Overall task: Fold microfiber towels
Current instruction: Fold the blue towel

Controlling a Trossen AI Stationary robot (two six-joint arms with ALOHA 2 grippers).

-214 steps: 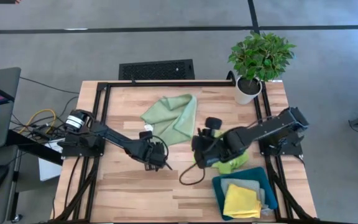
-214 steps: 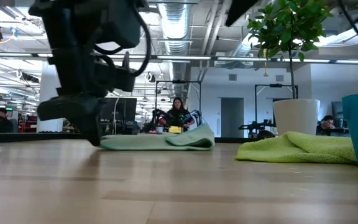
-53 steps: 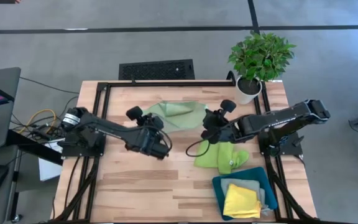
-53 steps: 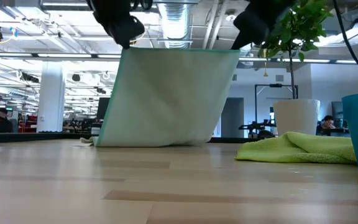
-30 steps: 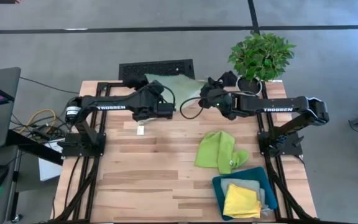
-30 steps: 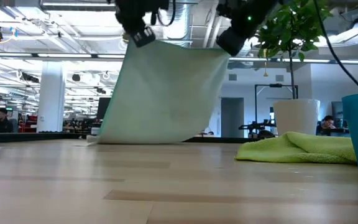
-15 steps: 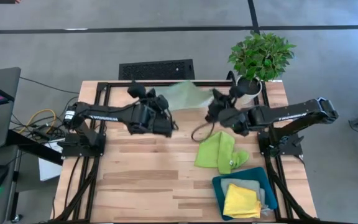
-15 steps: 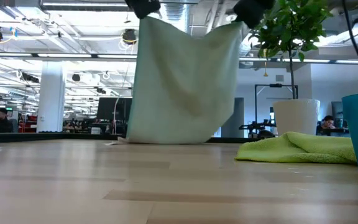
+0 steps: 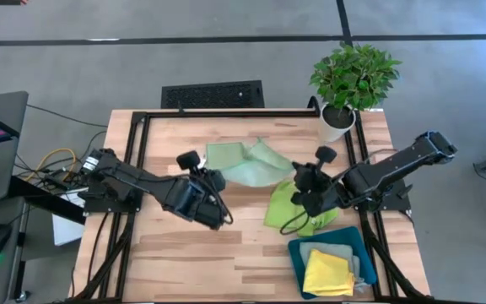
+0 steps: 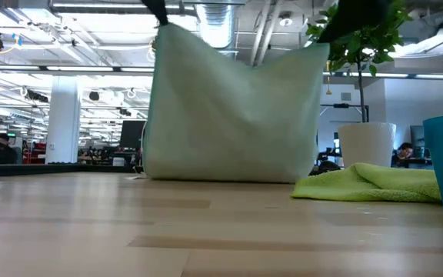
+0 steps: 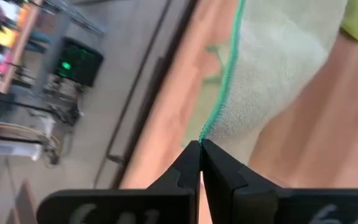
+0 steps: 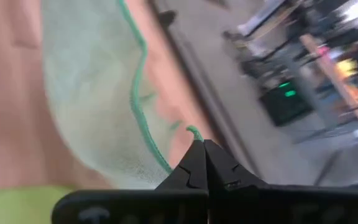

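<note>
A sage green microfiber towel (image 9: pixel 247 162) hangs as a sheet between my two grippers, and its lower edge (image 10: pixel 221 178) rests on the table. My left gripper (image 9: pixel 213 179) is shut on one upper corner and my right gripper (image 9: pixel 302 179) on the other. In the low view the towel (image 10: pixel 233 115) sags a little in the middle of its top edge. A lime green towel (image 9: pixel 298 211) lies crumpled on the table under my right arm. A yellow towel (image 9: pixel 327 274) and a grey-blue one (image 9: pixel 337 252) lie in the teal tray (image 9: pixel 298 253). My left gripper pinches the sage towel's upper corner (image 11: pixel 202 135), at its green stitched hem, between the tips of its two fingers. The towel hangs below the fingers with its bottom edge on the table. My right gripper pinches the other upper corner (image 12: pixel 193 130), also at the green hem, between its fingertips. The cloth falls away below it, slightly slack between the two holds.
A potted plant (image 9: pixel 351 80) stands at the far right corner. The teal tray sits at the near right corner. A black frame (image 9: pixel 226 112) runs along the table's edges. Bare wood (image 9: pixel 184 253) lies at the near left.
Both grippers have come from the table's far edge toward its near edge, carrying the sage towel's top corners with them. The towel's top edge has swung over toward the near side and now sags in the middle; its lower edge stays on the table.
</note>
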